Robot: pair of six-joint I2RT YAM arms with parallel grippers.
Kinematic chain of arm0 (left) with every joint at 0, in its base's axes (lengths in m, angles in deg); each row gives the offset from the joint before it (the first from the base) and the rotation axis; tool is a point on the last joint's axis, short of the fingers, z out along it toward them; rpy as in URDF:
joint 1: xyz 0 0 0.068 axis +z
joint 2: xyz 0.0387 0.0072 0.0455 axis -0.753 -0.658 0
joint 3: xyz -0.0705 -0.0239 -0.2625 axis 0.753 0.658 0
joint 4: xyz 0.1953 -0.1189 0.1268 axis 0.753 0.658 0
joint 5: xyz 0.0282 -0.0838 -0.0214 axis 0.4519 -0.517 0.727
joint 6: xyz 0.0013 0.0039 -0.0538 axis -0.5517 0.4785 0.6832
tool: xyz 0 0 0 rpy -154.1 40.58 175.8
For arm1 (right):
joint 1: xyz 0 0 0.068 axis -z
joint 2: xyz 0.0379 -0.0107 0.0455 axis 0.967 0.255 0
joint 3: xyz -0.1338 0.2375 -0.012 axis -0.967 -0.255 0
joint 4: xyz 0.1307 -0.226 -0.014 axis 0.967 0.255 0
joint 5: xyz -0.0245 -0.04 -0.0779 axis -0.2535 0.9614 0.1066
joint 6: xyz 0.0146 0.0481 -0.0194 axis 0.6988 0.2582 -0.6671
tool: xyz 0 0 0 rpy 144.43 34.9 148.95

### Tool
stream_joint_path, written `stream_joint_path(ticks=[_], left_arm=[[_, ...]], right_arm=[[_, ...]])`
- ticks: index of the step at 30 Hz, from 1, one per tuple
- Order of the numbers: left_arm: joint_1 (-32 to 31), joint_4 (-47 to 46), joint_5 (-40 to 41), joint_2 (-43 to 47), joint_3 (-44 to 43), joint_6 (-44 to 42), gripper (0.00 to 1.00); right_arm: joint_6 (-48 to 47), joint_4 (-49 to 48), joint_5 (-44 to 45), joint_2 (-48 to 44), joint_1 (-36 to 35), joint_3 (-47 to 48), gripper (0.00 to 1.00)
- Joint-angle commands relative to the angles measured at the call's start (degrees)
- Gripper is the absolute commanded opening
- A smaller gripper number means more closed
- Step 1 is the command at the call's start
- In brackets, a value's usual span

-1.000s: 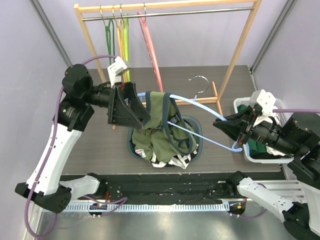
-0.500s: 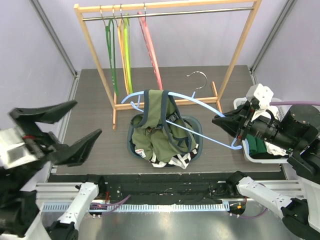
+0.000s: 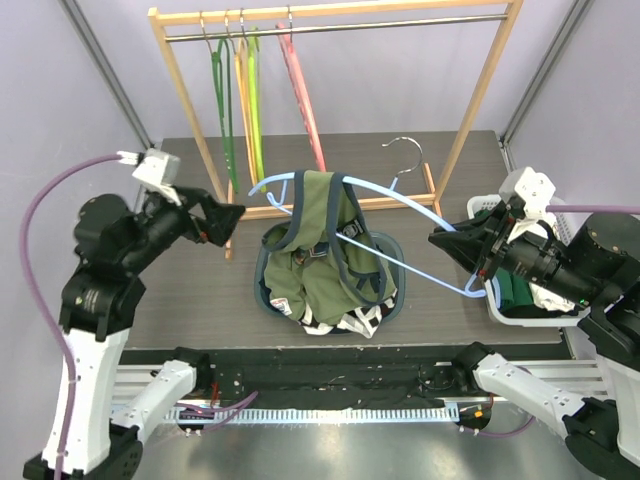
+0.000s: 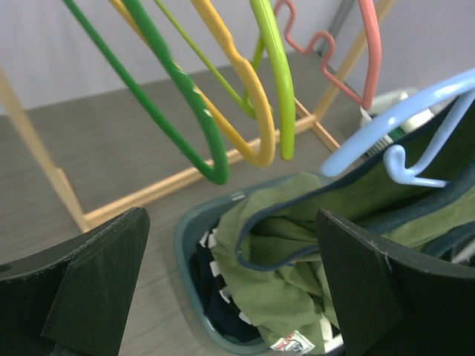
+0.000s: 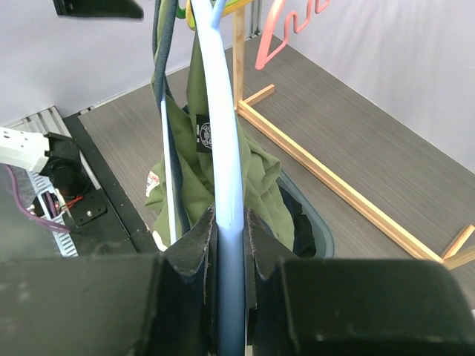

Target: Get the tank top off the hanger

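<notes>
We're mid-play here, and the olive-green tank top [image 3: 320, 250] is very much on the light blue hanger [image 5: 223, 111], centre frame in the overhead view. Its navy-trimmed straps are looped over the hanger's top and its body spills down into the teal basket [image 3: 260, 285] on the surface. The right pincer [image 5: 226, 245] is pressed tight on the hanger's right end and holds it up in the air, tilted, in front of the wooden rack [image 3: 485, 90].

Over at centre left, the left pincer [image 4: 231, 245] is spread wide and holding nothing. It sits well apart from the garment and is aimed past it, toward the rack's hangers.

Now, how will this thing handle? We judge it light, soft and floppy. It'll sag and stretch rather than slide off as one piece, and the straps could snag on the hanger's left tip. We'd take hold at the near strap, or at the bunched fabric just under it, and draw it off toward the left.
</notes>
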Motion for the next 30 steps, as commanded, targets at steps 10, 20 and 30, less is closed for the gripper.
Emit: stream_joint_path(ticks=[10,20,30], left_arm=[[-21.4,8.6,11.5,-10.3,-9.4,-6.1,1.00],[-26.4,6.3,5.5,-15.5,-11.8,-1.5,1.00],[-28.3,2.9,2.3,-20.7,-14.3,1.5,1.00]], right_arm=[[0.1,-5.3,6.1,0.9,0.0,-4.0,0.01],[0.0,-4.7,6.8,1.3,0.0,-4.0,0.01],[0.9,-5.3,6.6,-0.4,0.0,-8.0,0.01]])
